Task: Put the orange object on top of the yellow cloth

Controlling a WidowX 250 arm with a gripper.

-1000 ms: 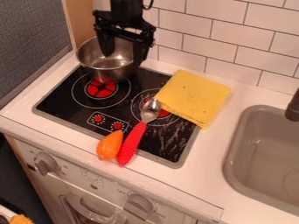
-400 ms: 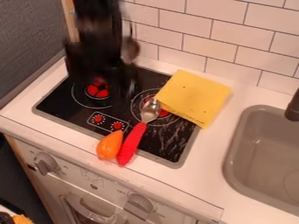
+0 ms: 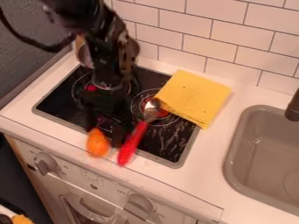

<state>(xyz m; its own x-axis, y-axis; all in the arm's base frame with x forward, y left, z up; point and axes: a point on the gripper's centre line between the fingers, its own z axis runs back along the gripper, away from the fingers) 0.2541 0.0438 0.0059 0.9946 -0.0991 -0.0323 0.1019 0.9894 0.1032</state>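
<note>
Orange object point(image 3: 97, 144) — apart from yellow cloth point(image 3: 194, 97)

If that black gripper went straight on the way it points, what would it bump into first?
Hard to say, since how high the gripper hangs above the stovetop is unclear.

black arm point(image 3: 106, 54) down from upper left, jaws apart

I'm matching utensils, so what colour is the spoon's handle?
The spoon's handle is red, seen best in the camera view.
</note>
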